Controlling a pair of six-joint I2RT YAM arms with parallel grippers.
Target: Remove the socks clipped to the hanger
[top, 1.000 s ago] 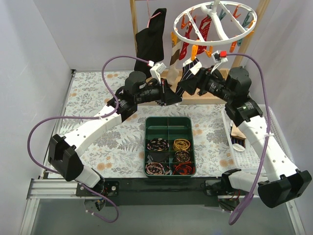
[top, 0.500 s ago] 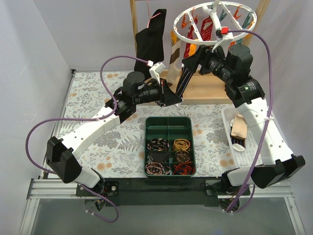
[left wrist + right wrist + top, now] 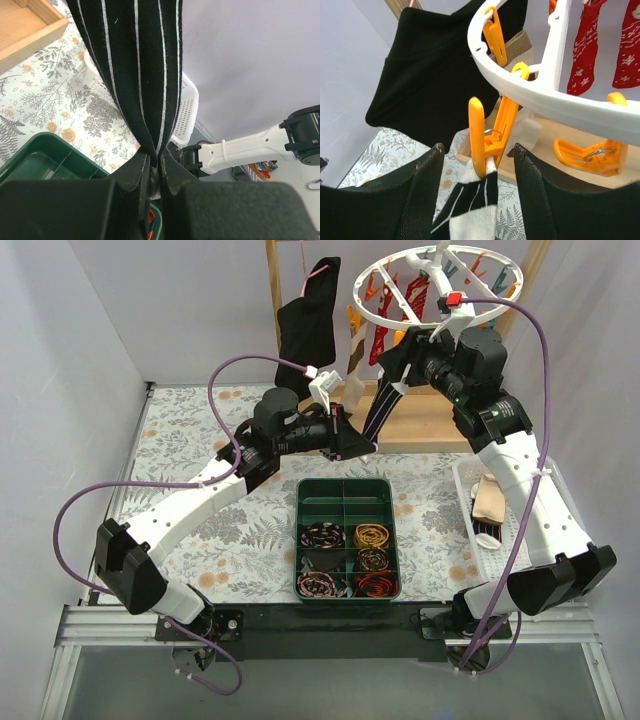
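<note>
The white ring hanger hangs at the back, with orange clips on its rim. A dark sock with white stripes stretches down from one orange clip, which bites its white cuff. My left gripper is shut on the sock's lower end, the fabric pinched between the jaws. My right gripper is open, one finger on each side of that clip without touching it. Red patterned socks and a brown-beige one hang further round the ring.
A large black garment hangs on the wooden frame left of the ring. A green compartment tray lies below the grippers. At the right a white basket holds a beige sock.
My right arm has risen from beside the sock to the ring's rim, and its open jaws now straddle the orange clip. The left gripper has stayed shut on the sock.
</note>
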